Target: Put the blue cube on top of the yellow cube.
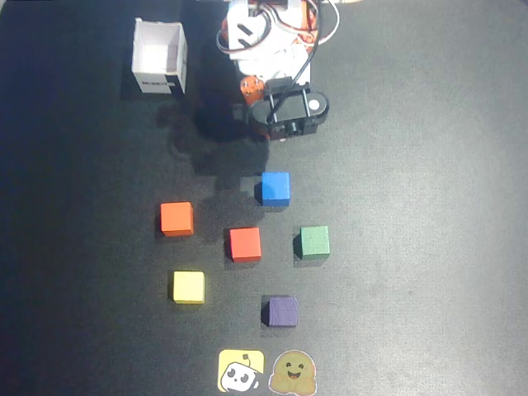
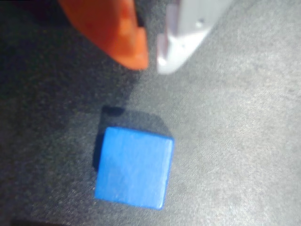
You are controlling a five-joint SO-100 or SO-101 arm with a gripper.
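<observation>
1. A dark mat (image 1: 429,247) covers the whole table in the overhead view, and everything stands on it.
2. The arm (image 1: 264,41) comes in from the top edge, white with an orange part and black cables, folded over itself.
3. A white open box (image 1: 159,56) stands at the upper left, well apart from the cubes.
4. The gripper (image 2: 151,63) shows in the wrist view as an orange finger and a white finger coming from the top edge. Their tips stand nearly together, with only a narrow gap and nothing between them. They hang above the mat, clear of the blue cube.
5. The blue cube (image 1: 275,188) rests on the mat just below the arm in the overhead view. In the wrist view it lies below the fingertips, untouched.
6. The yellow cube (image 1: 188,286) sits at the lower left of the group, well apart from the blue one, its top bare.
7. Between them stand an orange cube (image 1: 176,219) and a red cube (image 1: 245,244). A green cube (image 1: 313,242) is to the right and a purple cube (image 1: 282,312) lower down.
8. Two stickers lie at the bottom edge: a yellow sticker (image 1: 241,371) with a cartoon face and a brown sticker (image 1: 294,374) beside it.
</observation>
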